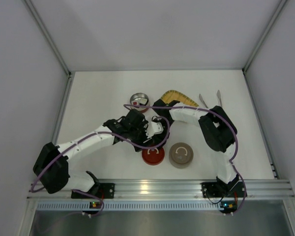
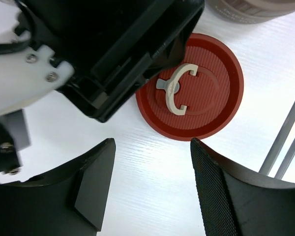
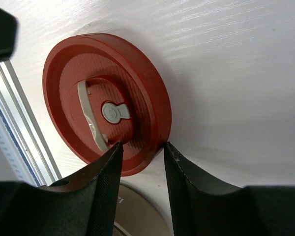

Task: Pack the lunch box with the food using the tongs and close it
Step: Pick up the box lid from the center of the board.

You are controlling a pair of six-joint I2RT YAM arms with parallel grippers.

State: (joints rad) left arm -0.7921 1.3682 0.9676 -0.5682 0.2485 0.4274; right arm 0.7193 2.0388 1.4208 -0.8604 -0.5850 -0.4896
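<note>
A red round lid [image 3: 108, 98] with a pale grey latch lies on the white table near the front edge. My right gripper [image 3: 142, 146] is shut on its rim, one finger on the top face and the other against the outer side. My left gripper [image 2: 152, 147] is open over bare table just short of the red lid [image 2: 206, 98], with nothing between its fingers. The lunch box, a round steel tin [image 1: 139, 101], stands behind the arms with a white piece of food [image 1: 136, 103] inside. The silvery tongs [image 1: 219, 97] lie at the back right.
A grey round lid [image 1: 181, 155] sits right of the red lid [image 1: 153, 155]. A yellow woven tray [image 1: 179, 98] lies between the tin and the tongs. The metal rail [image 1: 152, 187] runs along the table's near edge, close to both lids.
</note>
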